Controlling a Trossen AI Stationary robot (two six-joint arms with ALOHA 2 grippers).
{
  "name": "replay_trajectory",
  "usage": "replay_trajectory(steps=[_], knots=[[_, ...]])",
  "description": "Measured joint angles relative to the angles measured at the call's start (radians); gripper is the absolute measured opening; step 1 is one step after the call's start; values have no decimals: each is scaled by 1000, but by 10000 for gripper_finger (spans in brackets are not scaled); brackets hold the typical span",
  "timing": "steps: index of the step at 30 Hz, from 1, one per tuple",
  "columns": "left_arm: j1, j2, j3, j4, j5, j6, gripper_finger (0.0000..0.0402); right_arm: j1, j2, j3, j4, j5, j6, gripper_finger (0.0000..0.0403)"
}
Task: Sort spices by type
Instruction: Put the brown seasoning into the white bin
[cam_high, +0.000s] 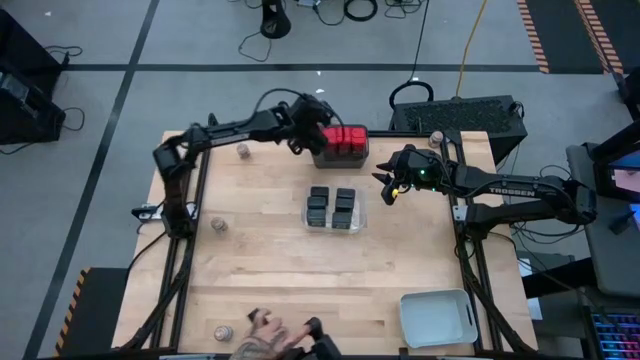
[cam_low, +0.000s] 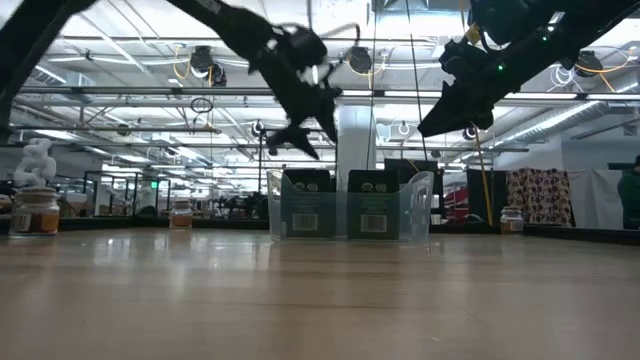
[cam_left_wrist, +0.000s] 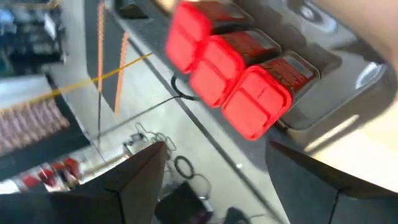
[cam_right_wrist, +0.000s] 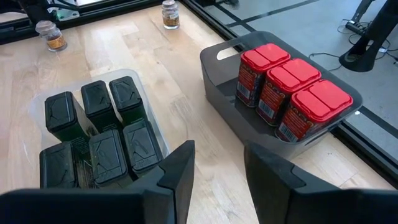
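My overhead camera looked straight down on the whole table (cam_high: 260, 290). My low camera sat at tabletop height, facing level across the wood toward the clear tray (cam_low: 350, 205). My left wrist camera hung close over the red-topped spices (cam_left_wrist: 239, 65); my right wrist camera saw those same tins (cam_right_wrist: 289, 87) from farther back.

Left arm: reaches from the left of the high view toward the upper centre; wrist bent, left hand (cam_high: 306, 138) raised clear of the surface, fingers (cam_left_wrist: 134, 180) spread with an open gap.

Right arm: extends from the right edge toward centre-right; right hand (cam_high: 386, 187) likewise aloft, fingers (cam_right_wrist: 177, 174) parted with a narrower gap, nothing between them.

Low view: both hands hang in the upper frame.
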Motion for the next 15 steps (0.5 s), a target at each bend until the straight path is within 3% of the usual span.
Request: replay_trajectory(steps=[6,9,15], knots=[[41,-167,0,-128,43,-298,281,0,0,0,0,0,0,121],[80,-248,0,-234,45,-517,281,0,0,0,0,-1,0,121],[192,-350,0,-568,88,-917,281,0,0,0,1,-4,2,121]])
